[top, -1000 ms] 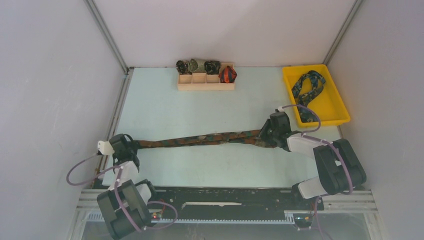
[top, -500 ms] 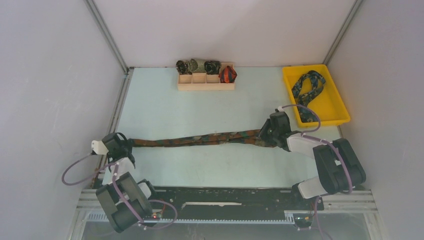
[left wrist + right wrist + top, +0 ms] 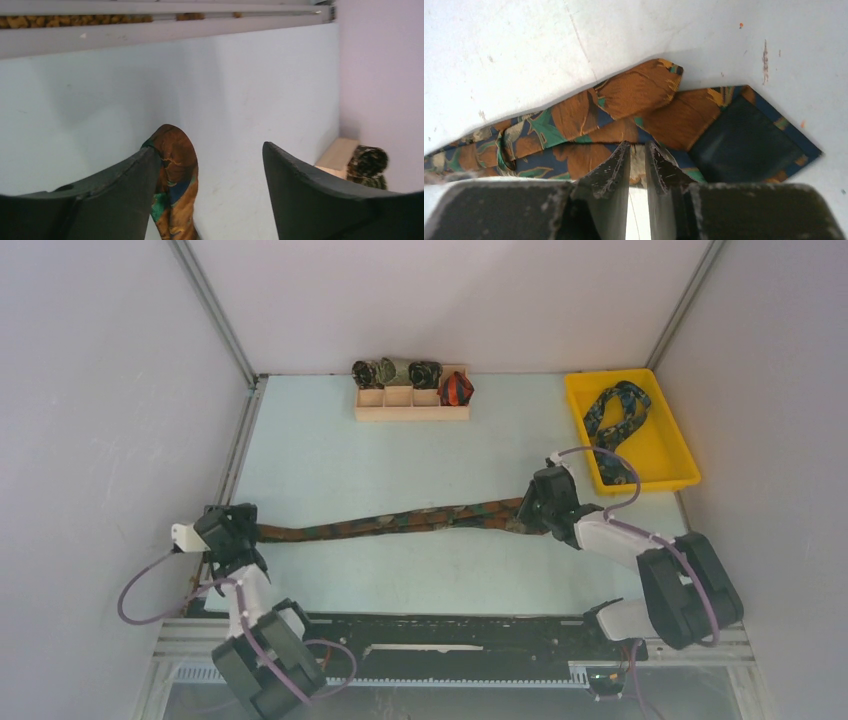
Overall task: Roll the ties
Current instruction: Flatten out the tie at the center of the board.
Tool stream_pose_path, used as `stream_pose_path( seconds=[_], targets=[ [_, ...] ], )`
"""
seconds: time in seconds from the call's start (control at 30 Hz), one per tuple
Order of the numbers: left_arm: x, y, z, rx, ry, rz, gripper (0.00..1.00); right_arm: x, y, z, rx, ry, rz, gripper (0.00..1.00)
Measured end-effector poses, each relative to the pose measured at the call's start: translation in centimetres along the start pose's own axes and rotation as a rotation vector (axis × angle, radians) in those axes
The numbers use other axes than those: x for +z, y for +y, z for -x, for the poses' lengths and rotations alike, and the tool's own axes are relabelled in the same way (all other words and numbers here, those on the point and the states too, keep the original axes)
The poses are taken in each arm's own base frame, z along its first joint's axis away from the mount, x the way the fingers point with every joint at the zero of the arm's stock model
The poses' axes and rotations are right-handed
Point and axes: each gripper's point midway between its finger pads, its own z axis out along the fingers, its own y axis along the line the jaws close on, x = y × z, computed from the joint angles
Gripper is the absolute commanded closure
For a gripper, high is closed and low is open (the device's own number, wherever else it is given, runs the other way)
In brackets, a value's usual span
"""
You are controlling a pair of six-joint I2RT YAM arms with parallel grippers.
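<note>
The pale blue bench [image 3: 330, 460] carries a yellow plastic tray [image 3: 662, 445] at far right, holding a loose navy and teal tie [image 3: 612, 420]. A wooden divided box [image 3: 410, 412] of rolled ties [image 3: 400, 372] sits at the far edge.

The brown-orange-green tie [image 3: 400, 520] lies stretched left to right across the middle, its wide pointed end on the right, slightly farther back. Bare bench lies between it and the box.

The right tool [image 3: 525, 512] is clamped on that wide end. The left tool [image 3: 245, 532], hard by the left edge, stands apart, with the tie's narrow folded end against one finger [image 3: 130, 175].
</note>
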Motion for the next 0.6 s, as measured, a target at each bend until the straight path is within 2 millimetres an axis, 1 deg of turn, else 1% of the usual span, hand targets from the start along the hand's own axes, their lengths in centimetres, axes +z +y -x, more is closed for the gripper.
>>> stream_pose_path(
  seconds=[0.1,0.23,0.33,0.43,0.6],
  targets=[
    [-1.5,-1.5,1.2,-0.001,-0.047,-0.064,0.15,-1.6,0.7,0.0,-0.059,-0.033,-0.013,0.76],
    [-3.3,-1.9,1.5,0.017,-0.061,-0.085,0.07,-3.7,2.3,0.5,-0.105,-0.08,-0.008,0.73],
    [-4.6,-1.9,1.6,0.037,-0.065,-0.088,0.01,-4.3,2.5,0.2,-0.119,-0.077,-0.022,0.73],
    [-5.9,-2.4,1.9,0.06,-0.067,-0.095,0.0,-4.1,1.8,-1.5,-0.138,-0.025,-0.059,0.73],
    [-7.9,-4.0,2.2,0.09,-0.033,-0.126,0.0,-3.2,0.9,-4.6,-0.166,0.074,-0.108,0.73]
  ],
)
